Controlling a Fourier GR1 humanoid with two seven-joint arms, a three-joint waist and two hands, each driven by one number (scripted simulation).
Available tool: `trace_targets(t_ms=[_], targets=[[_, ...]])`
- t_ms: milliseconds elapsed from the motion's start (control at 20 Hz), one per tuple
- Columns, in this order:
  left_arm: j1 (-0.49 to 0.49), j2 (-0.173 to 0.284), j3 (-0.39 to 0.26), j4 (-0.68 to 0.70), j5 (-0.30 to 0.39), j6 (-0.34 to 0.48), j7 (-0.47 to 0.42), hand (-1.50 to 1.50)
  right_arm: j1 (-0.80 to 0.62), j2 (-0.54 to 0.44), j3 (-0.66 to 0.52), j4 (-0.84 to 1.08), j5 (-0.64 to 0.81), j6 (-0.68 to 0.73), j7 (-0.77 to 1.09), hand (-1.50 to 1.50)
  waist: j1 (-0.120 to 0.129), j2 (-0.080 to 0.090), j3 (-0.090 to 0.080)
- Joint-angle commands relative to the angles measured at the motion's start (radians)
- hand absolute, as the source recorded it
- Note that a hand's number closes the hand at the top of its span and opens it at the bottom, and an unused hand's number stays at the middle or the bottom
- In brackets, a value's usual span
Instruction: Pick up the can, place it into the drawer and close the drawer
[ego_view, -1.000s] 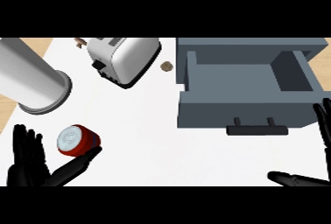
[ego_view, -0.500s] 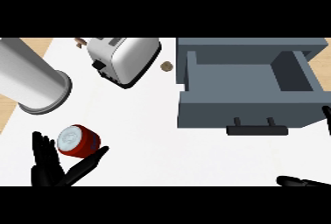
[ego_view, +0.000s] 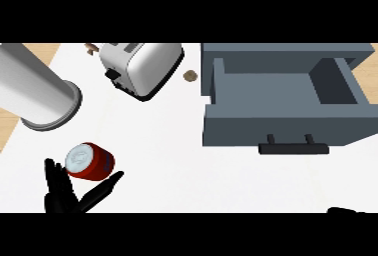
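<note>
Left hand (ego_view: 68, 192) open beside red can (ego_view: 90, 161); no label readable.

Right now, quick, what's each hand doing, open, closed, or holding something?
Left hand: open, fingers spread below the red can, not curled round it.
Right hand: only a sliver at the bottom edge; cannot be told.

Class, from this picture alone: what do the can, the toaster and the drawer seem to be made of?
Can: probably painted metal, with a glossy red wall and a pale silvery lid.
Toaster: looks like brushed or polished metal, light grey with a soft sheen, with dark trim.
Drawer: uniform matte blue-grey; painted wood or metal, not settled.
</note>
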Motion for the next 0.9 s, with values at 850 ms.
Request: trace_targets(t_ms=[850], targets=[[-0.273, 0.052, 0.198, 0.482, 0.137, -0.152, -0.236, -1.50, -0.007, 0.023, -0.036, -0.049, 0.013, 0.045, 0.047, -1.50, -0.001, 0.000, 0.000]])
